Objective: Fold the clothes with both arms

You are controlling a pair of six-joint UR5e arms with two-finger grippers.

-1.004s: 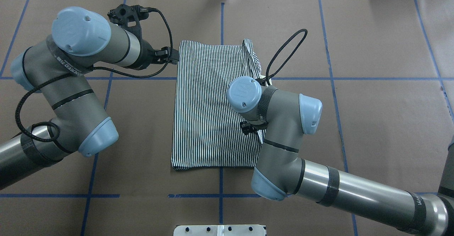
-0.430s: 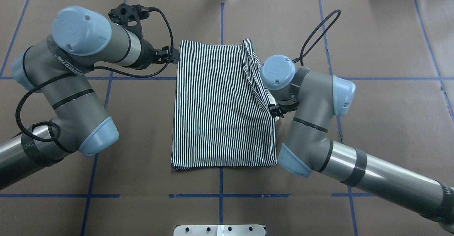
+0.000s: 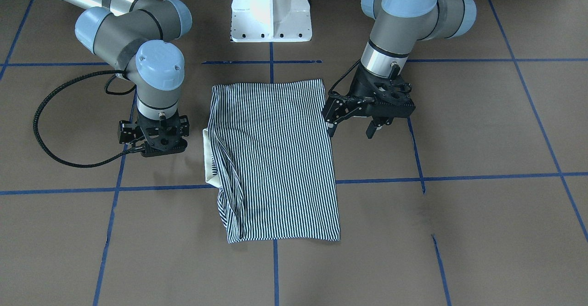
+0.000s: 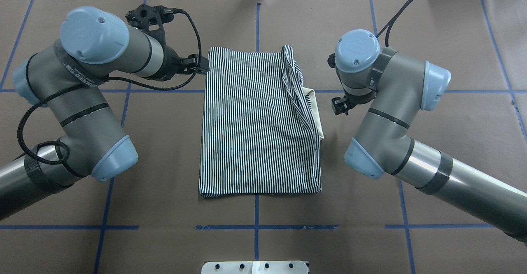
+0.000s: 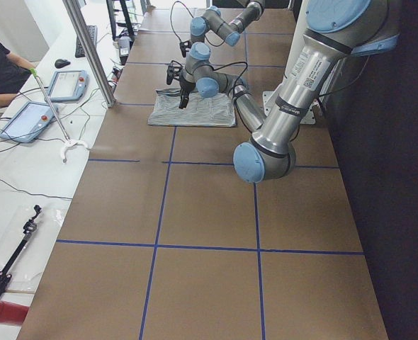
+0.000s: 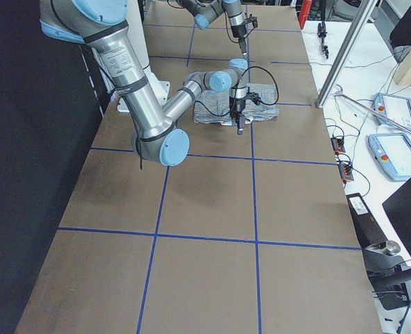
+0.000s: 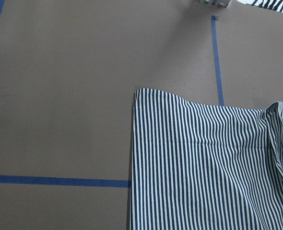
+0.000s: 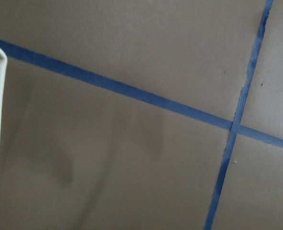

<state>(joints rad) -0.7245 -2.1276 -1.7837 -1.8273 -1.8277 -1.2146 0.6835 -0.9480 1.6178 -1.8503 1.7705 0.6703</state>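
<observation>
The striped shirt (image 4: 255, 126) lies flat as a folded rectangle in the middle of the table, and the front view shows it too (image 3: 275, 159). Its cream collar (image 4: 315, 113) sticks out from the edge on my right side, beside a bunched striped fold. My left gripper (image 3: 351, 130) hovers open and empty at the shirt's left edge; overhead it (image 4: 201, 66) sits by the far left corner. The left wrist view shows that corner of the shirt (image 7: 204, 167) and no fingers. My right gripper (image 3: 154, 143) points down at bare table beside the collar, open, clear of the cloth.
Blue tape lines (image 4: 255, 226) divide the brown table cover into squares. The white pedestal base (image 3: 271, 12) stands at the robot's edge. An operators' bench with tablets (image 5: 32, 117), a metal post (image 5: 88, 49) and a seated person (image 5: 0, 67) lie beyond the far edge.
My right arm swung from above the shirt out to its right side, leaving the cloth lying wider with the collar showing. The left arm has stayed put.
</observation>
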